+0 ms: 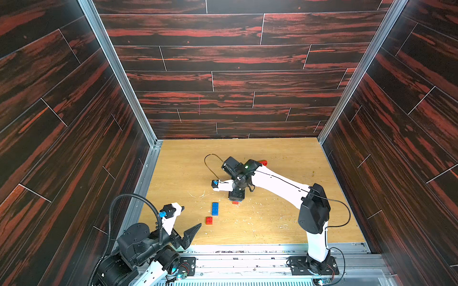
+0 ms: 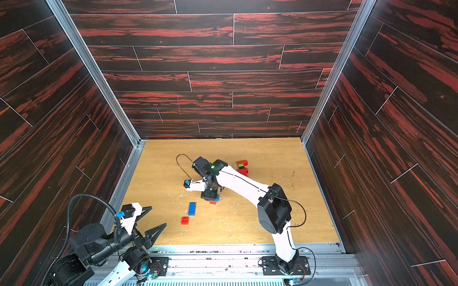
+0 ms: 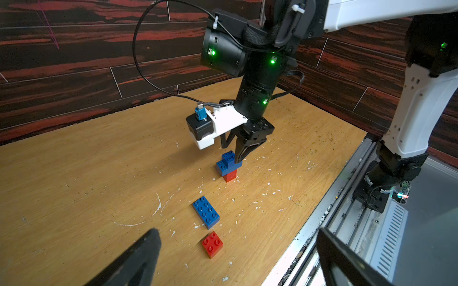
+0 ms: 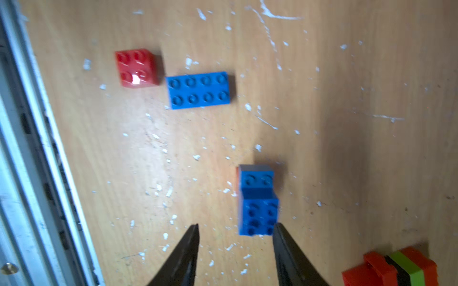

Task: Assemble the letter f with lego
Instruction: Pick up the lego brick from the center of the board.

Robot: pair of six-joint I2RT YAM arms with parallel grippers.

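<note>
The lego stack (image 3: 229, 164), two blue bricks on a red one, stands mid-worktop (image 3: 74, 173). My right tool (image 4: 236, 224) hangs over it, jaws apart, gripping nothing. A loose blue oblong (image 3: 205, 212) and red square (image 3: 212, 244) lie nearby. My left tool (image 1: 192, 216) gapes wide, empty.

We log a light wood table (image 1: 285, 161), scuffed and strewn with white flecks (image 4: 258, 147). Near its front edge lies a square red brick (image 1: 209, 220), studs up. Just beyond it is an oblong blue brick (image 1: 215, 208), close but apart. Mid-table stands a stack (image 3: 229, 168), with a red base on the wood and blue above. Further back rests a red, black and green cluster (image 2: 242, 167).
</note>
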